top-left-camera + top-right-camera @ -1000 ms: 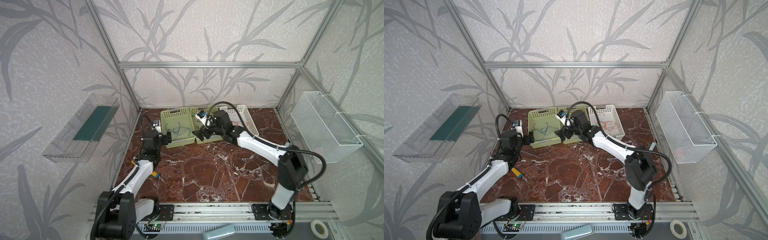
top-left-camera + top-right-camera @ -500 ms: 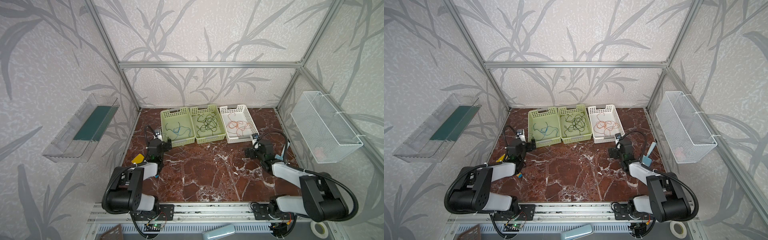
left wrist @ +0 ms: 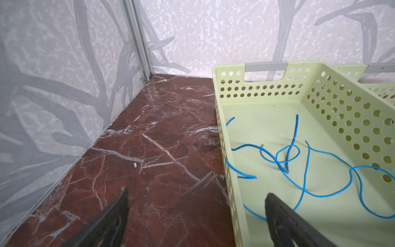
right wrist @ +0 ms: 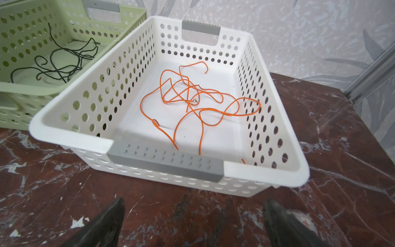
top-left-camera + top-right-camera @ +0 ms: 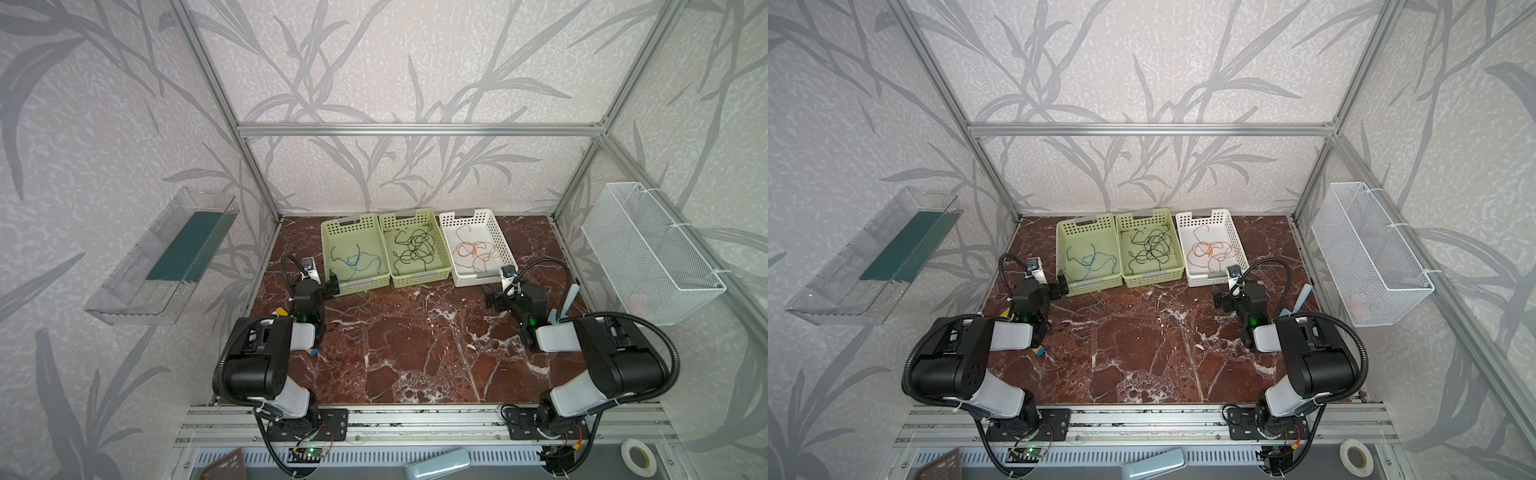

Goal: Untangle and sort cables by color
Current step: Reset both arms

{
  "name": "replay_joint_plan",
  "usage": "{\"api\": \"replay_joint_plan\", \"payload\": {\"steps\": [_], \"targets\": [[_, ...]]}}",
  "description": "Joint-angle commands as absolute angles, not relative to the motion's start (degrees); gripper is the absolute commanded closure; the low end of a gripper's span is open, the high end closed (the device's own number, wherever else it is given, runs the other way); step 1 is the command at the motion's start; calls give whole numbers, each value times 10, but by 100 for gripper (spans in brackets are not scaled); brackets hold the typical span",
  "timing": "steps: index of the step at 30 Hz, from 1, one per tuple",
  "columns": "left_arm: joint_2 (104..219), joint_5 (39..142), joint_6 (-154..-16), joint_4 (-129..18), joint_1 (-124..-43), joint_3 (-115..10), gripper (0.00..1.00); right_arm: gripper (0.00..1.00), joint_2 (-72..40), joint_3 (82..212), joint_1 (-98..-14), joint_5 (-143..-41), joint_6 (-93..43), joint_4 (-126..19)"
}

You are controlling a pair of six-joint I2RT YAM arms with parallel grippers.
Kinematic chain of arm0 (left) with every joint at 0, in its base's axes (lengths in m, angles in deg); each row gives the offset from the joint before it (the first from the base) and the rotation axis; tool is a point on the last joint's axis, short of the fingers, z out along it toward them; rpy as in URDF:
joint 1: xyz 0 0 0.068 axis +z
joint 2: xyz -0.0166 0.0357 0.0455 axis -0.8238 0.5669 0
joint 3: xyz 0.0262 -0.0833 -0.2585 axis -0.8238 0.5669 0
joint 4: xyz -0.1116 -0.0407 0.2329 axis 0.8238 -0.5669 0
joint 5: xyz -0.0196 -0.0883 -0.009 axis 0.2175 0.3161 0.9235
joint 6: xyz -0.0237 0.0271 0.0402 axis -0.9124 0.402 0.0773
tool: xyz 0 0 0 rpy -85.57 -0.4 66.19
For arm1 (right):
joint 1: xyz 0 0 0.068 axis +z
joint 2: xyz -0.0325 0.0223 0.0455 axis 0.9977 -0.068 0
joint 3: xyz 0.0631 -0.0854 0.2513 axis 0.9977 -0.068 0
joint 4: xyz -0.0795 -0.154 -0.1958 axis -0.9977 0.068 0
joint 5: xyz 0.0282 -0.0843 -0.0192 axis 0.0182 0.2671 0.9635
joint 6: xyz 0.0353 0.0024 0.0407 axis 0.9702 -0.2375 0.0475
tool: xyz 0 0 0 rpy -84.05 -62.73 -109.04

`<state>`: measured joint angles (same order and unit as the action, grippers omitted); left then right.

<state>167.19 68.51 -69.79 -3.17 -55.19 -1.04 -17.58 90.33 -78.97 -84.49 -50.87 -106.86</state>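
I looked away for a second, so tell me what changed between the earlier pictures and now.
Both arms drew back and folded near their bases. The right pincer left the middle basket and now hangs open before the white basket; the left pincer is open at the left basket's near corner. Neither holds anything. The baskets and cables stayed put.
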Motion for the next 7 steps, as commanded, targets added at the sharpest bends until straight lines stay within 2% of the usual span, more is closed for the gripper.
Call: {"api": "replay_joint_plan", "payload": {"steps": [1, 7], "targets": [[1685, 720, -678, -36, -551, -10, 1, 1, -159, 913, -794, -859, -514, -1054], [1681, 730, -690, -50, -544, -15, 1, 1, -162, 914, -800, -873, -512, -1056]]}}
